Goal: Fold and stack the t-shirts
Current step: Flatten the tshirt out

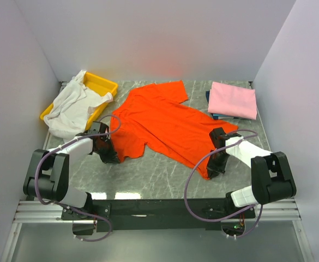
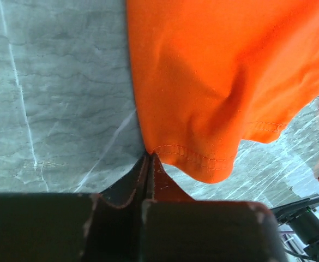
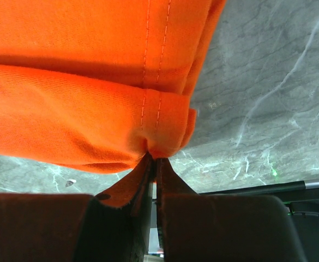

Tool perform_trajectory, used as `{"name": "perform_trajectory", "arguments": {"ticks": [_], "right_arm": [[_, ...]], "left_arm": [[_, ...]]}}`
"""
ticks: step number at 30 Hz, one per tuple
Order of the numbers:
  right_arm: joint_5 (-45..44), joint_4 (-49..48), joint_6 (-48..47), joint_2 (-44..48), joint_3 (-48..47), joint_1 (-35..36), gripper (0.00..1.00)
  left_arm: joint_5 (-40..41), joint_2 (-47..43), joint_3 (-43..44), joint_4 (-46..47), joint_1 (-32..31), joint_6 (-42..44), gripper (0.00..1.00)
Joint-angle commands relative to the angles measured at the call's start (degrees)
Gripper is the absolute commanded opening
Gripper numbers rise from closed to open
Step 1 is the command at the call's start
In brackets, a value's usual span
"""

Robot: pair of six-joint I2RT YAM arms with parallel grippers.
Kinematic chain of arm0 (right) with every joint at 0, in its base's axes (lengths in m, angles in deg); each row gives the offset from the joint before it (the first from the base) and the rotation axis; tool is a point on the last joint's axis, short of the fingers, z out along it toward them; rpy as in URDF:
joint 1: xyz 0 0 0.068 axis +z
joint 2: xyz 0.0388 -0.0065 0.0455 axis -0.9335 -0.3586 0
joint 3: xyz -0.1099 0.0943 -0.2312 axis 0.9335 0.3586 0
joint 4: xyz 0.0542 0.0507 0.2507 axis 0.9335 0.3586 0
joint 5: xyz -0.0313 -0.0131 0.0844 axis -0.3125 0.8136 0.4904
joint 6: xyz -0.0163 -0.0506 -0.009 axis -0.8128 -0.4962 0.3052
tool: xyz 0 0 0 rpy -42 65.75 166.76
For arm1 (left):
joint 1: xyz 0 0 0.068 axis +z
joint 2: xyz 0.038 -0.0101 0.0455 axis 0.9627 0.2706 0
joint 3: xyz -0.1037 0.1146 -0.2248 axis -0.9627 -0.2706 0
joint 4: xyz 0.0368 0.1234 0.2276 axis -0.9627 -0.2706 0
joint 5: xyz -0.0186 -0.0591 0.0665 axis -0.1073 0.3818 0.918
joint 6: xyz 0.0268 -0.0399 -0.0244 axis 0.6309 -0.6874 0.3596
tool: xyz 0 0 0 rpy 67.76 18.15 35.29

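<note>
Tabletop (image 1: 164, 177), veined grey, between white walls (image 1: 148, 38) (orange-red t-shirt (image 1: 164, 123) on it)

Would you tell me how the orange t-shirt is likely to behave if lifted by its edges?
Probably floppy: the orange t-shirt bunches into soft folds at the right gripper, so it should sag between grips. Likely light, being thin cloth. Its spread sleeves may trail.

The orange shirt (image 1: 164, 123) is matt, soft cloth; the tabletop (image 1: 148, 174) smooth, faintly glossy marbled grey; the tray (image 1: 107, 83) smooth plastic.
</note>
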Motion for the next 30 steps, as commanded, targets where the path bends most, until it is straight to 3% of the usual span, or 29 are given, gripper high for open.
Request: {"name": "perform_trajectory", "arguments": {"ticks": [1,6,12,30], "right_arm": [[-1.3,-1.1,0.2,0.8,1.3,0.5,0.07],[-1.6,0.5,-0.5,1.4,0.3,0.5,0.04],[-1.9,4.2,-1.4,3.1,-1.5,0.6,0.0],[0.6,10.1,-1.1,7.1,0.1,6.2,0.0]], "left_arm": [[4.1,1.7,-0.5,-0.4,-0.5,1.8,0.0],[9.1,-0.6,3.8,-4.8,1.0,3.6,0.0],[9.7,-6.5,8.1,-10.4,4.7,3.5,0.0],[15.1,-18.4,20.5,-27.6,15.4,8.4,0.0]]}}
